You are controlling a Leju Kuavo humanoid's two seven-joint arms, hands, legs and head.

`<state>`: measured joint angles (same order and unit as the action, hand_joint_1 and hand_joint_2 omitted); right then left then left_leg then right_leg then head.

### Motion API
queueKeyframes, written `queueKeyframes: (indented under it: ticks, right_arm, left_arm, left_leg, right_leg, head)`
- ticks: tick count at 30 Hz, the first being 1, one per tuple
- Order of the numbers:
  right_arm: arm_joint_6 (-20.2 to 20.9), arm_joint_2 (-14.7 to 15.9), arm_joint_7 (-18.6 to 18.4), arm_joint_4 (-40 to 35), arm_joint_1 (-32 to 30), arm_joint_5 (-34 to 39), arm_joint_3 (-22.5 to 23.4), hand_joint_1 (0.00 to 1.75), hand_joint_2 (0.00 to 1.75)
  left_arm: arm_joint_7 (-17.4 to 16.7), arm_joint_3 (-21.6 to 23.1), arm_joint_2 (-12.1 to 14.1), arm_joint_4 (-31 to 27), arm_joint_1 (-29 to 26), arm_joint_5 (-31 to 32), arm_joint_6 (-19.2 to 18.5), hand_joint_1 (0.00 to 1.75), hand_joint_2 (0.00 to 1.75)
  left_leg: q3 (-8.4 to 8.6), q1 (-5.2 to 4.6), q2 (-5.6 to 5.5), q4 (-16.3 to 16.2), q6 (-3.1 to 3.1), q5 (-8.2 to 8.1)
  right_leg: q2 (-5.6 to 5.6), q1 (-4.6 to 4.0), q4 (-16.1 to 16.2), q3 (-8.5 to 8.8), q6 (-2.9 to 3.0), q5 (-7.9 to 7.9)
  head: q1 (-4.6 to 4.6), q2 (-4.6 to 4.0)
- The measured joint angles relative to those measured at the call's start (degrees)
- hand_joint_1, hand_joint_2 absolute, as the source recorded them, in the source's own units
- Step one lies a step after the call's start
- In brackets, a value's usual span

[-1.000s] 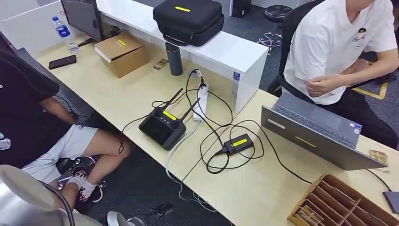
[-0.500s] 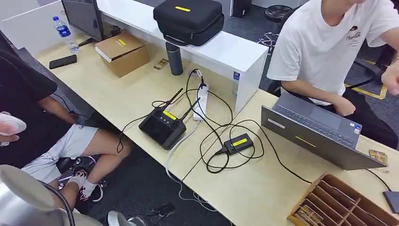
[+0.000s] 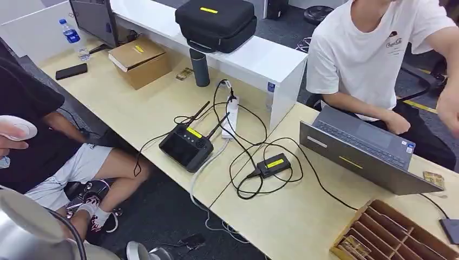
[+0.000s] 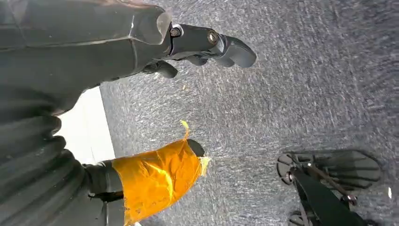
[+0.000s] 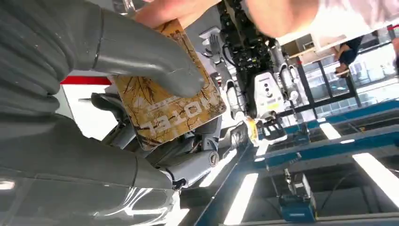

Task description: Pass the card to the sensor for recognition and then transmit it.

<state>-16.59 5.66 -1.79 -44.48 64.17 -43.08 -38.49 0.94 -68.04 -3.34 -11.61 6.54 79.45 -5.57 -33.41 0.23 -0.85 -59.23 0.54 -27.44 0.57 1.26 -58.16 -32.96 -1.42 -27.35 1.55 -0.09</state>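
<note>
Under grey fingers (image 5: 155, 70), glossy gold-patterned rectangular card (image 5: 164, 110)

An office that doubles as a robotics lab: long pale desks (image 3: 146, 108) with a white partition (image 3: 260, 59) hold a laptop (image 3: 362, 154), a monitor (image 3: 94, 19), a power strip (image 3: 233, 116) with tangled cables and a handheld controller (image 3: 185, 146). Grey carpet (image 4: 301, 94) covers the floor, people sit at the desks, and another robot (image 5: 256, 70) stands under ceiling light strips.

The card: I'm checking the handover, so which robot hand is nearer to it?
Right. The right hand holds the card under its thumb, a person's fingers touching the card's far edge. The left hand hangs over the carpet.
</note>
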Motion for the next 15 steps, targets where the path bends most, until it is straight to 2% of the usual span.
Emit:
queueKeyframes:
  ticks: [5, 15]
  right_arm:
    - [0.09, -1.29, 0.29, 0.92, 0.91, 0.04, -0.94, 0.0, 1.75]
    - [-0.59, -0.61, 1.44, 1.46, 0.24, -1.38, -2.1, 0.0, 1.75]
  left_arm:
    - [1.18, 0.13, -0.2, 0.0, -0.02, 0.2, -1.44, 0.0, 1.75]
    - [1.53, 0.26, -0.26, 0.0, -0.11, 0.11, -0.15, 0.0, 1.75]
  left_leg:
    - [-0.02, 0.01, -0.08, 0.0, 0.02, 0.01]
    - [-0.03, 0.0, -0.06, -0.01, 0.01, 0.01]
  right_leg:
    - [-0.05, -0.01, -0.01, -0.01, 0.01, 0.0]
    - [-0.04, 0.0, 0.03, -0.03, 0.01, 0.0]
  head:
    - [0.0, 0.0]
    - [-0.02, 0.0]
